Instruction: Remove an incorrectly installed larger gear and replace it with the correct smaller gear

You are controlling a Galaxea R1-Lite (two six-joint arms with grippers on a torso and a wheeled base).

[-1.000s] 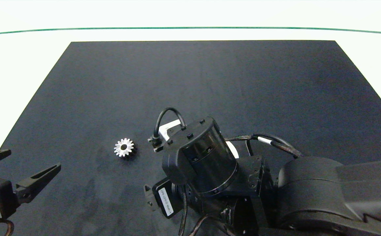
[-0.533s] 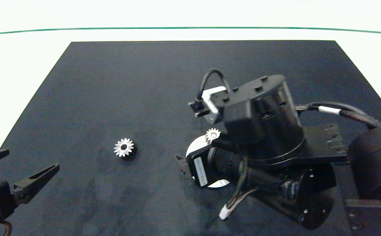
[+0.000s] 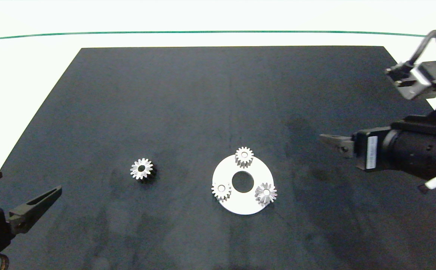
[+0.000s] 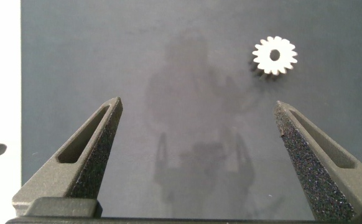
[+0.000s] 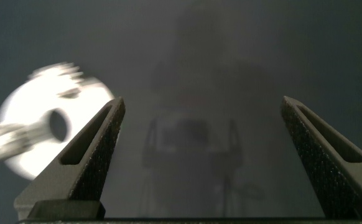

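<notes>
Black matting point(image 3: 218, 93) covers most of the head view, with white table showing around it. Right of centre in the lower half lies a flat white ring plate point(image 3: 240, 204) with three silvery gears seated around its centre hole. The larger gear point(image 3: 265, 193), the one with long pointed teeth, sits on the plate's lower right; a stubby-toothed gear point(image 3: 244, 155) sits at the plate's top and another point(image 3: 221, 190) on its left. The smaller gear point(image 3: 141, 169) lies flat on the mat by itself, left of the plate and well apart from it, its dark flank showing beneath the bright face. The left gripper point(image 3: 30, 181) is at the lower left corner, fingers spread wide with nothing between them. The right gripper point(image 3: 328, 139) reaches in from the right edge at mid height, well clear of the plate – only one finger shows here.

Left wrist view: the left gripper point(image 4: 198, 102) is wide apart and empty over bare mat, and the smaller gear point(image 4: 274, 56) lies ahead of the fingertips, touching neither finger.

Right wrist view: the right gripper point(image 5: 203, 102) is likewise spread wide, holding nothing – the white ring plate point(image 5: 25, 130) shows blurred off to one side beyond one finger, and its gears cannot be told apart here
</notes>
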